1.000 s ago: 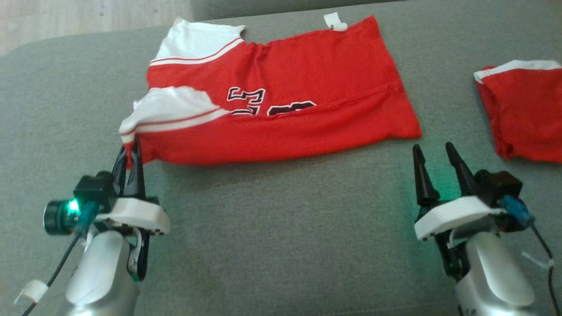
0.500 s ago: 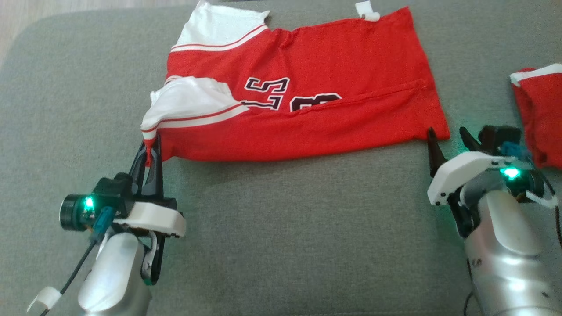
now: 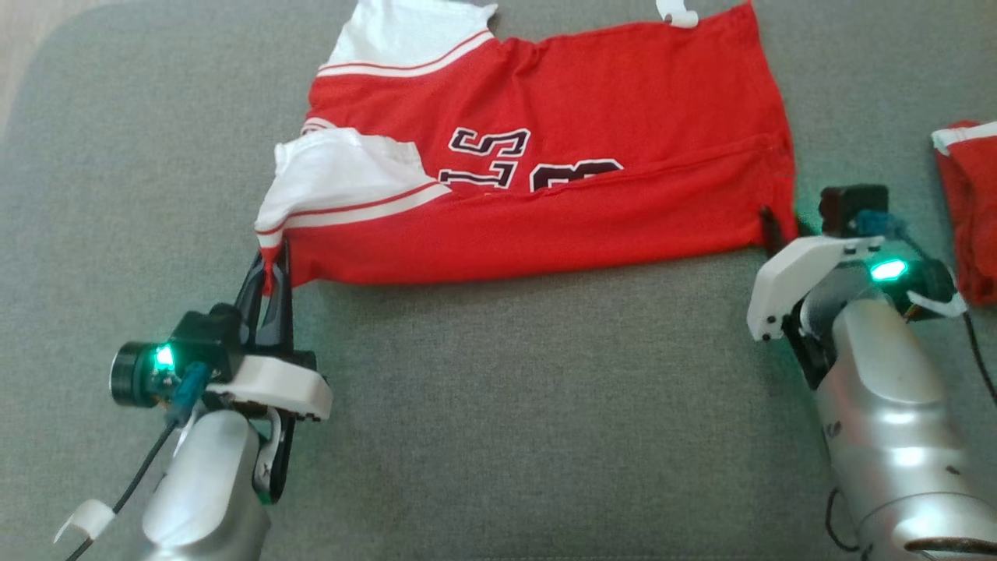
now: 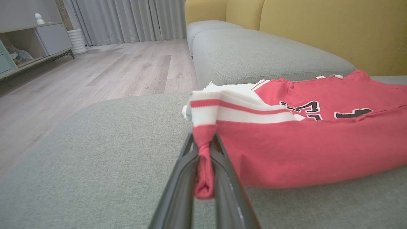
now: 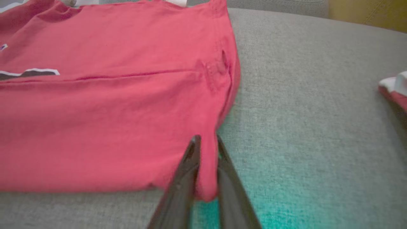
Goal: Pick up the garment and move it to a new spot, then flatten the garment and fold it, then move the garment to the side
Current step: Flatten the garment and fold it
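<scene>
While both arms reach in from the near side, the red jersey [image 3: 545, 179] lies spread on the grey seat cushion [image 3: 506, 405], toward its far edge and approx centred btwn the left & right edges. Its near strip is folded over, and the fold line cuts across the lower part of the black numerals [image 3: 537, 160]. White sleeves w/ red stripes point to the cushion's left edge; the hem faces the right edge. A small white tag [image 3: 676, 12] sticks out at the jersey's far edge.

The left gripper [image 3: 271, 269] has its fingers together, clamped on the jersey's near-left corner. In the left wrist view a bunched bit of red cloth sits pinched btwn the two dark fingers [image 4: 181, 178], just under the striped sleeve band, w/ that corner pulled up a bit.

The right gripper [image 3: 779, 230] is at the near-right corner. The right wrist view shows its fingers [image 5: 184, 171] closed on a tuck of the red hem.

A second red garment [image 3: 970, 210] w/ white trim lies by the cushion's right edge, apart from the jersey. Beyond are a yellow backrest [image 4: 318, 28], wood floor [image 4: 111, 73] and grey curtains [image 4: 127, 19].
</scene>
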You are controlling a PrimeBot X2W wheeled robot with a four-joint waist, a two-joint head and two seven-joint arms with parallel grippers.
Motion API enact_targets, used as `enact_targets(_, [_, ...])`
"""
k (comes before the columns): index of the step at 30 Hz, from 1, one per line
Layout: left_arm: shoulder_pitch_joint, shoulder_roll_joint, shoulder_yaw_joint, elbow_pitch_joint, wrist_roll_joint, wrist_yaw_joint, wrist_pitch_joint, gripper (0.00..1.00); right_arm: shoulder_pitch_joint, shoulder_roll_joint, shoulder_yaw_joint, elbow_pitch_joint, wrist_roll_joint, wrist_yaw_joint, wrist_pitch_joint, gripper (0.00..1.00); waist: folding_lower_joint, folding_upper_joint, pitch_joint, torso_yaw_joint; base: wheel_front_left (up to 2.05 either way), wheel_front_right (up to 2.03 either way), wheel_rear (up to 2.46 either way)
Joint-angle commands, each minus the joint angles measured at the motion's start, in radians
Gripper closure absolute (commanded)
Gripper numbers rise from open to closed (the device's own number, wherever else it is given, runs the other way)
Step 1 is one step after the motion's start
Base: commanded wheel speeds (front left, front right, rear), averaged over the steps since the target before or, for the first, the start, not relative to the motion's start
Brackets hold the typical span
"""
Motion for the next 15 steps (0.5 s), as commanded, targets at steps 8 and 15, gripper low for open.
enact_targets(8, [0.021,0.05,0.022,0.03,-0.003,0.002,0.037,1.0,0.077,0.003,-0.06,-0.001,-0.026,-0.001,-0.055,1.0,0.0,0.0,-0.089,-0.026,0.0,0.0,0.0])
enact_targets(15, [0.097,0.068,0.006,0.029,-0.017,-0.013,0.094,1.0,0.15,0.003,-0.048,0.0,0.044,-0.001,-0.043,1.0,0.0,0.0,-0.153,-0.054,0.0,0.0,0.0])
